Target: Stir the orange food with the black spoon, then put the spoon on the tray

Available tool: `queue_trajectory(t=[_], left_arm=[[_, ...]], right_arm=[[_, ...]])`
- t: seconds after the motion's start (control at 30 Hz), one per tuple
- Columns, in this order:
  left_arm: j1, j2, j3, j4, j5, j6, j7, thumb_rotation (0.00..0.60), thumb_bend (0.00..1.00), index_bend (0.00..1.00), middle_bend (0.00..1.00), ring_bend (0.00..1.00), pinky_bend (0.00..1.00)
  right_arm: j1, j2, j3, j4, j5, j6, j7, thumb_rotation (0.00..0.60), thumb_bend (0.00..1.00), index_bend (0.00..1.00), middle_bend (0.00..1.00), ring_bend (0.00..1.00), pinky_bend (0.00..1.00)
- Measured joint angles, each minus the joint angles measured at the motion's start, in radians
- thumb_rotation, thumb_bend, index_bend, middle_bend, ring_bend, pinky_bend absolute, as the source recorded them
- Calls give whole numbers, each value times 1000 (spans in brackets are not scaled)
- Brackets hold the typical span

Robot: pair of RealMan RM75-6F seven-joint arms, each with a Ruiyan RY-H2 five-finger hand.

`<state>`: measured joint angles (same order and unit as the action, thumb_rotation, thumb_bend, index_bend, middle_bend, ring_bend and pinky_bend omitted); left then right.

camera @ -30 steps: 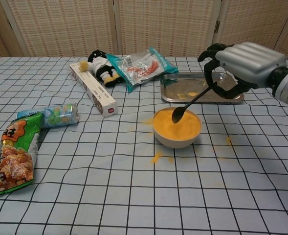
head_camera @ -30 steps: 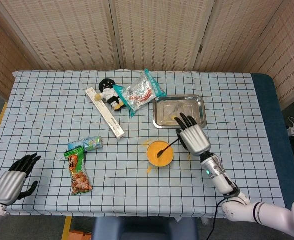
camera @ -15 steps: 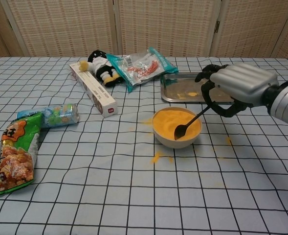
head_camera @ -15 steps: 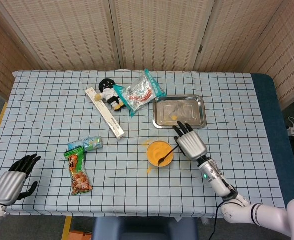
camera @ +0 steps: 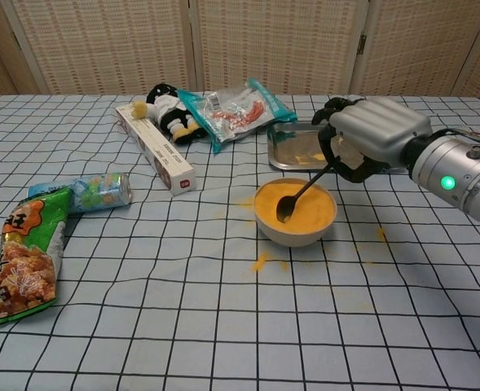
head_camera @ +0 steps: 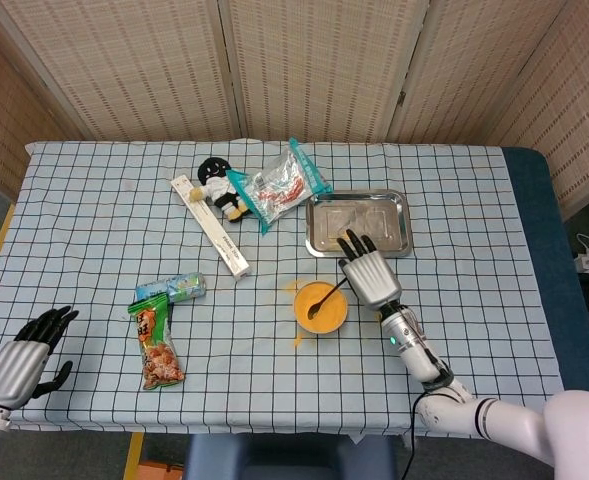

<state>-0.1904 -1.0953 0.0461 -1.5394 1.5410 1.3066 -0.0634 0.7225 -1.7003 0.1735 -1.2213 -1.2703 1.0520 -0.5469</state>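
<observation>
Right hand stirring the bowl, left hand idle at the table's near corner.

The left hand point(head_camera: 19, 360) rests empty with fingers spread, well apart from the snack bag point(head_camera: 157, 347) and small can point(head_camera: 181, 288). The black spoon point(camera: 298, 194) has its tip in the orange food point(camera: 305, 208) inside the bowl point(camera: 295, 232); the right hand point(camera: 368, 137) grips its handle just beside the metal tray point(head_camera: 360, 222).

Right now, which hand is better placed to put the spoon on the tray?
The right hand. It already holds the spoon, whose bowl sits in the orange food, and the tray lies just behind it. The left hand rests open at the table's near corner.
</observation>
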Motion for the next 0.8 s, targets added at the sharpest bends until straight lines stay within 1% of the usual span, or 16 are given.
queue_trajectory(t=[0.2, 0.33, 0.43, 0.6, 0.7, 0.8], left_arm=[[0, -2, 2, 1, 5, 0, 2, 600, 446, 0, 0, 0, 137], [-2, -6, 2, 0, 1, -7, 12, 600, 446, 0, 0, 0, 137], [-4, -8, -1, 2, -8, -13, 15, 600, 446, 0, 0, 0, 137], [-10, -12, -7, 8, -27, -30, 16, 600, 446, 0, 0, 0, 137], [-14, -14, -9, 11, -31, -39, 15, 600, 445, 0, 0, 0, 137], [-17, -15, -10, 14, -37, -46, 15, 600, 447, 0, 0, 0, 137]], right_arm=[[-17, 18, -1, -12, -18, 22, 83, 600, 453, 909, 140, 0, 175], [-19, 27, 5, -5, -20, 23, 99, 600, 454, 906, 140, 0, 175], [-9, 13, 17, 30, -14, 14, 113, 600, 453, 905, 140, 0, 179], [16, -37, 29, 132, -11, -10, 153, 600, 455, 905, 141, 0, 185], [29, -70, 26, 200, -21, -23, 185, 600, 457, 906, 142, 0, 186], [34, -81, 9, 229, -44, -36, 229, 600, 459, 908, 142, 0, 186]])
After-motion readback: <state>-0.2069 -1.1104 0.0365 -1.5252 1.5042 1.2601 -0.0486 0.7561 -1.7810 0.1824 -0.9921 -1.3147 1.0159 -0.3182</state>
